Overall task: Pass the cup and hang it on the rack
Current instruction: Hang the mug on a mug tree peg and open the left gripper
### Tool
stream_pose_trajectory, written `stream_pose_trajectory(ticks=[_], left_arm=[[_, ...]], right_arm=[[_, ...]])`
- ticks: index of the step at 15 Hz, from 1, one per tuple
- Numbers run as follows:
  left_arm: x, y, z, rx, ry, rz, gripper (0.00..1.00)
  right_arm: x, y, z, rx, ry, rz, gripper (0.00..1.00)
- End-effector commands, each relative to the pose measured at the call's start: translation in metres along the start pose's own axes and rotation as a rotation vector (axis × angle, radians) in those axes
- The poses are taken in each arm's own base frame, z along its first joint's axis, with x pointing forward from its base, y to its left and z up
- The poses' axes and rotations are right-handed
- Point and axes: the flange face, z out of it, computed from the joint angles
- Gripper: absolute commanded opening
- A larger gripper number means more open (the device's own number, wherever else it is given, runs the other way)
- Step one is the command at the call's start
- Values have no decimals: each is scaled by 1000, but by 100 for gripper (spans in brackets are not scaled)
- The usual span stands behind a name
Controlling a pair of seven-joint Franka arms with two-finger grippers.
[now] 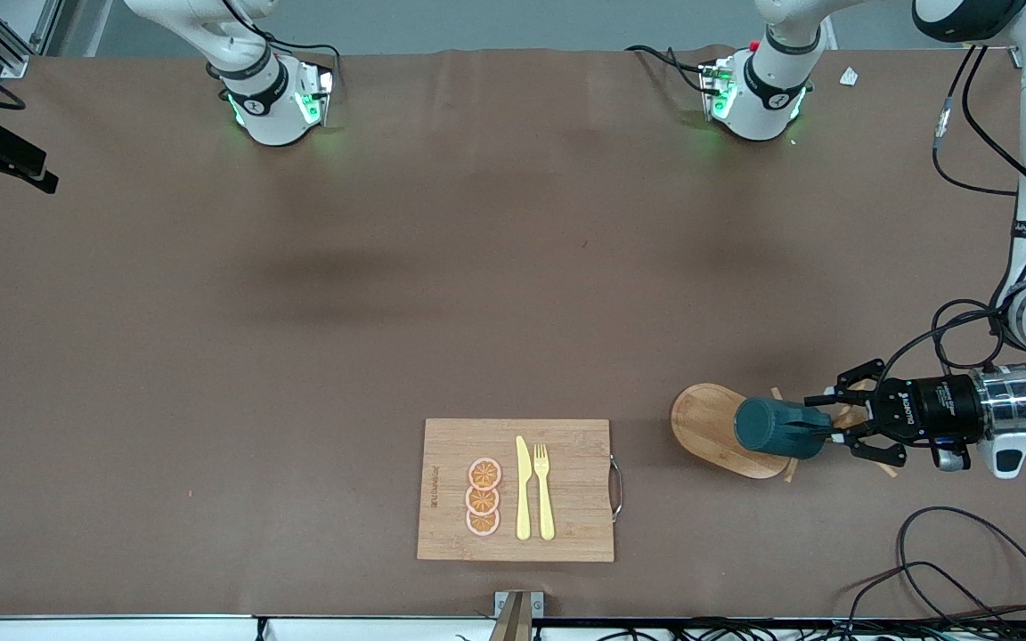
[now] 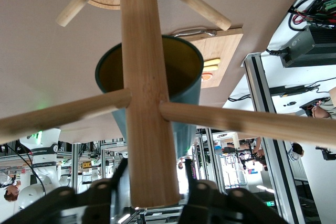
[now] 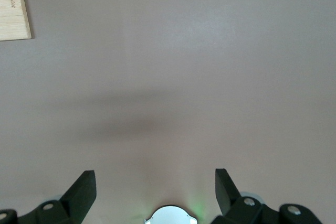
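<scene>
We see the left claw (image 1: 820, 425) at the cup (image 1: 771, 426) on the rack (image 1: 709, 427); its grip we cannot tell. The right claw (image 3: 155, 190) waits, spread wide.

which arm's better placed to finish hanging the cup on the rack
Left. The left gripper is at the cup, which lies sideways over the rack among its pegs. The right gripper hangs open above bare table, away from both.

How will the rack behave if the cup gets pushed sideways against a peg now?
The rack is probably light: thin wooden post and pegs on a flat oval base, so it may slide or tip. The cup sits high by the post, at the left gripper, which likely adds leverage.
</scene>
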Motion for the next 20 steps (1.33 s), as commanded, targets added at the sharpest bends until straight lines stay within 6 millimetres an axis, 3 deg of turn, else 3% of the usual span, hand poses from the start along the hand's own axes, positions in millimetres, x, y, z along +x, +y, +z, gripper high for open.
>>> stream_pose_trajectory(ticks=[1,3,4,5,7,11,16,20], left_arm=[[-6,2,-5,-10,-25,-10,51],[-14,4,-2,-7,-29,-44,54],[-23,5,1,-2,-29,-37,60],[-36,6,0,-3,-29,-23,70],[-66,8,-1,0,-1,23,100],[-124,8,27,65,132,137,100],[-189,-3,65,218,420,346,100],[-217,-13,83,327,582,488,100]], right_arm=[[-8,1,-2,-9,4,-9,100],[-8,1,-2,-9,4,-7,100],[-8,1,-2,-9,4,-9,100],[-8,0,-2,-9,5,-10,100],[-8,1,-2,-9,5,-9,100],[-8,1,-2,-9,5,-7,100],[-8,1,-2,-9,5,-7,100],[-8,2,-2,-9,7,-6,100]])
